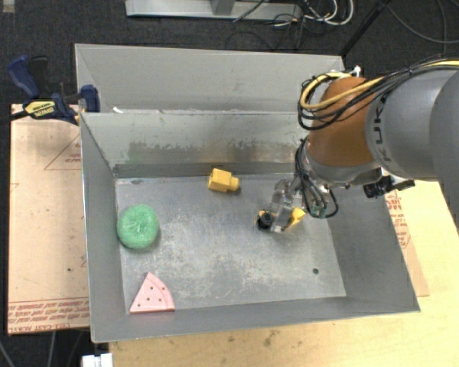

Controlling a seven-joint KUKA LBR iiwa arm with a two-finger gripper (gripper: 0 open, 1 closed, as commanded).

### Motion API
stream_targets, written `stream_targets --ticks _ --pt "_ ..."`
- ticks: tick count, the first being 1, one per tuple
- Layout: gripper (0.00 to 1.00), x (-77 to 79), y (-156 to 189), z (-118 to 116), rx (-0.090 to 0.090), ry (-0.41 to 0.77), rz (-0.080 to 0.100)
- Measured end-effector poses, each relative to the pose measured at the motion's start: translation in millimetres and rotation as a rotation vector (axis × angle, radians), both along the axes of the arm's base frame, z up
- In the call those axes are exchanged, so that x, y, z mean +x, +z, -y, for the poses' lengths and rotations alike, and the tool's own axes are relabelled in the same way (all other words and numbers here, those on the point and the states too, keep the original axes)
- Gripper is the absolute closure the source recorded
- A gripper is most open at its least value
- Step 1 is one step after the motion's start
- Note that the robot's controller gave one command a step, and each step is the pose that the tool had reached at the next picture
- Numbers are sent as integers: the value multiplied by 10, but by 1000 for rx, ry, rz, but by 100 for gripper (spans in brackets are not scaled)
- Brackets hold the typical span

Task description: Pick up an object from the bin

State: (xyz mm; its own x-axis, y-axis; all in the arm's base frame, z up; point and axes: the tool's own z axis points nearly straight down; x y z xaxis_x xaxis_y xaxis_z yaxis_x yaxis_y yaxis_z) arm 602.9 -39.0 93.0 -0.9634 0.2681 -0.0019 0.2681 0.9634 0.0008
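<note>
Pink wedge (151, 295) near left, green ball (138, 226) behind it, yellow block (223, 180) by far wall, gripper (279, 216) low at right over small black-and-yellow toy (295, 218), grip open or closed impossible to tell.

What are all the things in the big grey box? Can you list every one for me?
green round bumpy ball: one, green, left side of the bin floor
pink wedge with small dots: one, pink, front left of the floor
yellow blocky piece: one, yellow, by the back wall, near the middle
small yellow and black thing: one, yellow and black, right of the middle, right at the gripper; I cannot tell if it is held
grey metal bin: one, grey, holds all four things
robot arm: one, grey with an orange cover and cables, reaching in from the right
gripper: one, dark metal, low over the bin floor
</note>
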Motion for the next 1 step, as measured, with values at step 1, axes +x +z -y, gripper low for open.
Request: stream_targets --ticks 1 --pt "100 -81 1329 -155 0 -17 1"
